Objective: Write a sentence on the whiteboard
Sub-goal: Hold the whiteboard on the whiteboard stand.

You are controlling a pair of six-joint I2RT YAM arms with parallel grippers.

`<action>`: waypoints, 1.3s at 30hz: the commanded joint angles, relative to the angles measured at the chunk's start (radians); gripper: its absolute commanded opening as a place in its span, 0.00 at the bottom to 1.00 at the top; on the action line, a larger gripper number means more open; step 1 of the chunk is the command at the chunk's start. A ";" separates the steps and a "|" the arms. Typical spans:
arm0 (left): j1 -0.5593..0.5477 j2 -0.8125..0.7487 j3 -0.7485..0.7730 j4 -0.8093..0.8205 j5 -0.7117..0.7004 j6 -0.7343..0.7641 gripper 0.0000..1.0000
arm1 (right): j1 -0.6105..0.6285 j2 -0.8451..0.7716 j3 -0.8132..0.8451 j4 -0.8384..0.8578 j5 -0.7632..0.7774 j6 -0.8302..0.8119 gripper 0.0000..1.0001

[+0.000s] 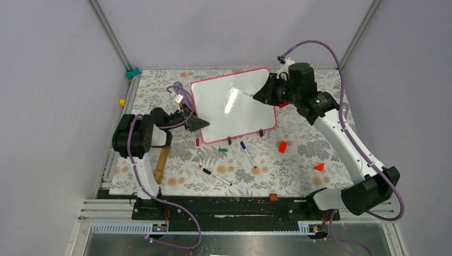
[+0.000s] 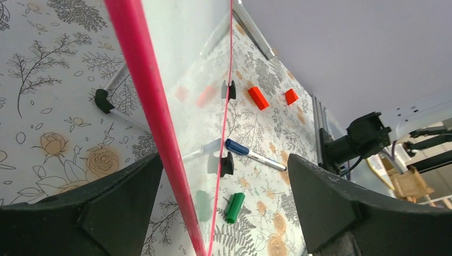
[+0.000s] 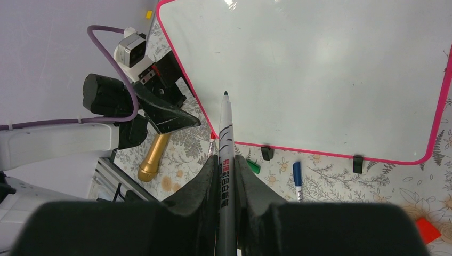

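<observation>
One glossy white whiteboard (image 1: 224, 114), round-cornered with a thin pink frame, rests mid-table on flowered cloth (image 1: 266, 176), its left edge between the wide-open fingers of the left gripper (image 1: 193, 120), while the right gripper (image 3: 226, 160) clamps one slim marker (image 3: 226, 133) pointing at it, near three loose markers (image 1: 248, 154) and two red blocks (image 1: 282, 146).

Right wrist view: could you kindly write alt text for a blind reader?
The right gripper, shut on a white-barrelled marker, aims its dark tip at the blank, glossy white, pink-framed whiteboard. The left gripper sits at its edge.
</observation>
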State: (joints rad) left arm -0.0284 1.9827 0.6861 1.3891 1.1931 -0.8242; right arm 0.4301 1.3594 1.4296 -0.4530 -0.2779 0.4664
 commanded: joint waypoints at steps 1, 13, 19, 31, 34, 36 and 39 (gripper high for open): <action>-0.001 -0.041 -0.020 0.073 0.029 0.141 0.87 | 0.016 0.012 0.043 -0.001 0.012 -0.023 0.00; -0.001 -0.015 0.001 0.074 0.080 0.178 0.71 | 0.025 0.009 0.028 0.000 0.019 -0.026 0.00; 0.005 0.005 0.014 0.073 0.078 0.161 0.39 | 0.032 0.011 0.032 0.000 0.020 -0.025 0.00; 0.008 0.032 0.031 0.073 0.071 0.155 0.25 | 0.035 -0.002 0.026 -0.005 0.030 -0.042 0.00; 0.010 0.047 0.033 0.074 0.063 0.149 0.16 | 0.035 -0.013 0.012 -0.006 0.040 -0.051 0.00; 0.012 0.057 0.035 0.073 0.056 0.136 0.16 | 0.035 -0.020 0.007 -0.006 0.043 -0.056 0.00; 0.014 0.086 0.051 0.074 0.056 0.106 0.17 | 0.035 -0.025 0.005 -0.006 0.046 -0.060 0.00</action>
State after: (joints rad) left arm -0.0196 2.0377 0.7033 1.3918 1.2312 -0.7006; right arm 0.4530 1.3746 1.4288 -0.4633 -0.2501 0.4362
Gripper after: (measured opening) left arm 0.165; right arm 0.176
